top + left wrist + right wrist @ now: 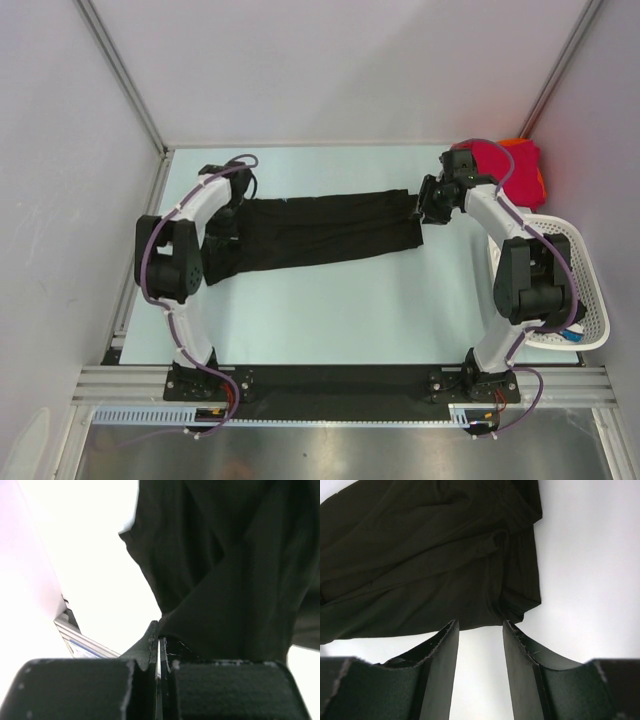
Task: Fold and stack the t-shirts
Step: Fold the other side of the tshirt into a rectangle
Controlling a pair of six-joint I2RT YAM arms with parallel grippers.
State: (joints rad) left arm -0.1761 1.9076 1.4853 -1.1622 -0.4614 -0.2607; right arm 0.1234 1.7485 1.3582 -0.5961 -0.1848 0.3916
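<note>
Left end effector (159, 642): jaws pressed together, pinching a fold of the black t-shirt (330, 230) lying long across the worktop (350, 320). Right end effector (480, 625): jaws spread, shirt's opposite end just ahead of its tips. Red t-shirt (488, 160) bunched near, on its far side.

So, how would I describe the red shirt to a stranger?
Look at the table's far right corner, beyond the white basket. The red shirt lies bunched there, touching an orange one. Only it is red; the black shirt lies spread mid-table.
</note>
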